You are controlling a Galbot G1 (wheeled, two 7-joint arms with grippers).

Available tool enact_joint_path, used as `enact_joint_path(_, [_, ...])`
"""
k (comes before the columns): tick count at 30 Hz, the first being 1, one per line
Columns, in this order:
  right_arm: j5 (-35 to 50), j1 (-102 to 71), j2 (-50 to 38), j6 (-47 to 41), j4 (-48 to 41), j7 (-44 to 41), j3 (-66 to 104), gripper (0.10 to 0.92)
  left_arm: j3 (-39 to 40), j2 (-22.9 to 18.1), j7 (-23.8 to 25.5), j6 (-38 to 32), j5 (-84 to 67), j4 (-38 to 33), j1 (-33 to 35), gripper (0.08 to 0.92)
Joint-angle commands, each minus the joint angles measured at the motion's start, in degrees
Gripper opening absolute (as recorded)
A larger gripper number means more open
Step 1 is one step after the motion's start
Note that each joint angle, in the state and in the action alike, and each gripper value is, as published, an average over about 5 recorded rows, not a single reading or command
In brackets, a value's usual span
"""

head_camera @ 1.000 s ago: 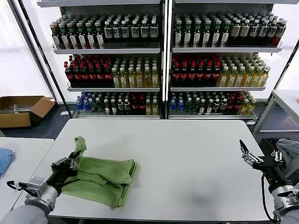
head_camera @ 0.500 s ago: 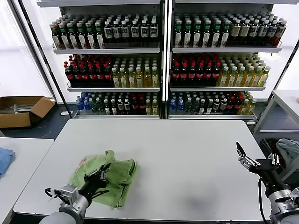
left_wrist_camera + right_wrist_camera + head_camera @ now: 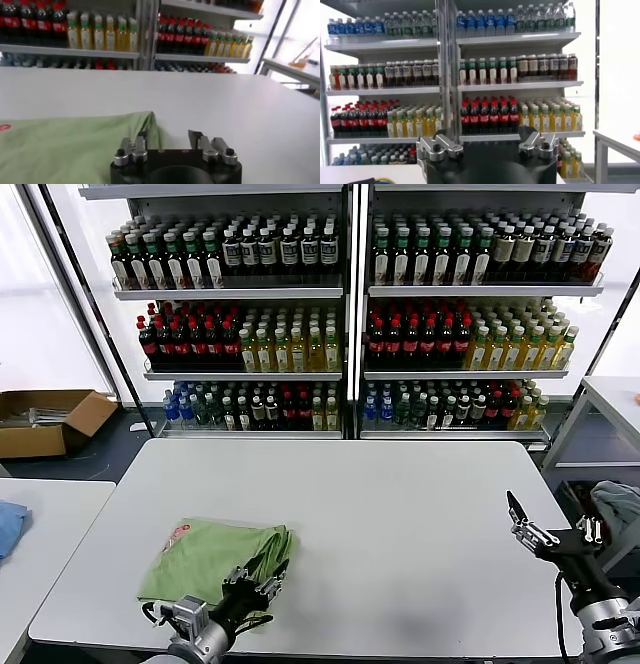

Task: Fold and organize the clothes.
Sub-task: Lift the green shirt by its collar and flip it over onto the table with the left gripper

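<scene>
A light green shirt (image 3: pixel 210 556) lies folded into a compact shape on the white table (image 3: pixel 400 524), near its front left, with a red logo (image 3: pixel 180 531) showing at its far left corner. My left gripper (image 3: pixel 262 574) is low at the shirt's near right corner, open and holding nothing. In the left wrist view the shirt (image 3: pixel 65 150) reaches past one finger of the left gripper (image 3: pixel 169 137), into the gap between the fingers. My right gripper (image 3: pixel 545 524) hovers open just inside the table's right edge. In its wrist view the right gripper (image 3: pixel 480 140) faces the shelves.
Shelves of bottles (image 3: pixel 345 334) stand behind the table. A cardboard box (image 3: pixel 45 419) sits on the floor at the left, and a blue cloth (image 3: pixel 8 526) lies on a side table there. Another table (image 3: pixel 615 399) and a grey cloth (image 3: pixel 620 504) are at the right.
My left gripper carried the shirt's left part across to the right, laid it down flat and opened, letting go. The right arm barely moved.
</scene>
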Motion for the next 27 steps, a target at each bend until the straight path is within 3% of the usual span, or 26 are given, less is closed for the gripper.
enact_joint_path(1, [-0.2, -0.4, 0.4, -0.1, 0.8, 0.1, -0.9, 0.823, -15.0, 5.8, 1.2, 0.2, -6.0, -8.8, 2.6, 0.607])
enact_joint_path(5, [-0.8, -0.1, 0.7, -0.1, 0.8, 0.1, -2.2, 0.823, -26.7, 10.0, 1.9, 0.0, -11.5, -1.9, 1.3, 0.735])
enact_joint_path(8, [-1.3, -0.1, 0.9, 0.0, 0.9, 0.1, -3.0, 0.823, -29.0, 11.8, 3.2, -0.7, -12.7, 6.1, 0.6, 0.799])
enact_joint_path(14, [-1.4, -1.1, 1.3, 0.2, 1.0, -0.1, -2.5, 0.823, -26.3, 11.8, 4.8, -2.9, -10.5, 16.6, 0.5, 0.822])
enact_joint_path(27, [-1.5, -3.5, 1.5, 1.3, 0.9, -0.5, -0.3, 0.823, -18.2, 9.6, 6.4, -3.9, -7.9, 23.1, -2.9, 0.823])
